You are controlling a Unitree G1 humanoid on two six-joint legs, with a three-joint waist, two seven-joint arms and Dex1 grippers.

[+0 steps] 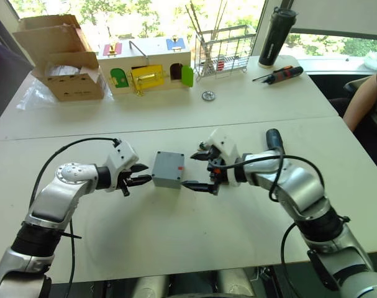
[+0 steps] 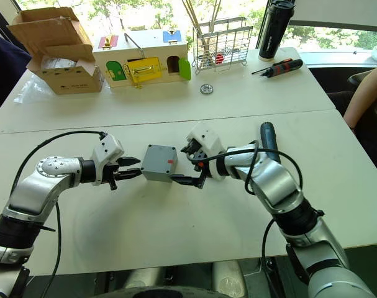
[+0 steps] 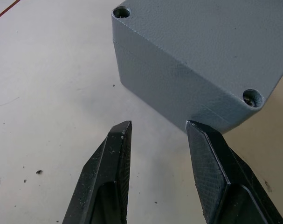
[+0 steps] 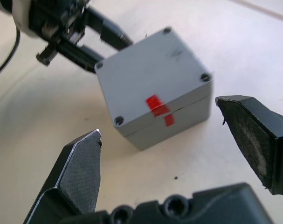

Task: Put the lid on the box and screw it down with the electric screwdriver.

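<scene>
Grey box (image 4: pixel 150 88) with a red mark (image 4: pixel 160 110) — black fingers (image 3: pixel 108 182), white table (image 1: pixel 176 248), black screwdriver (image 2: pixel 267 139).

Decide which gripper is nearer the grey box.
Roughly equal, left slightly nearer: the left gripper sits open at the box's left side; the right gripper spreads open just off its right side.

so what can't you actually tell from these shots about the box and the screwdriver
- Screws: the box has the lid on, but its corner holes look dark in both wrist views; screws inside can't be made out.
- Electric screwdriver: the right arm and its cable cover most of it in the eye views; its bit is hidden.
- Contact: the left gripper and right gripper flank the box, both open; whether a fingertip touches it is unclear.
</scene>
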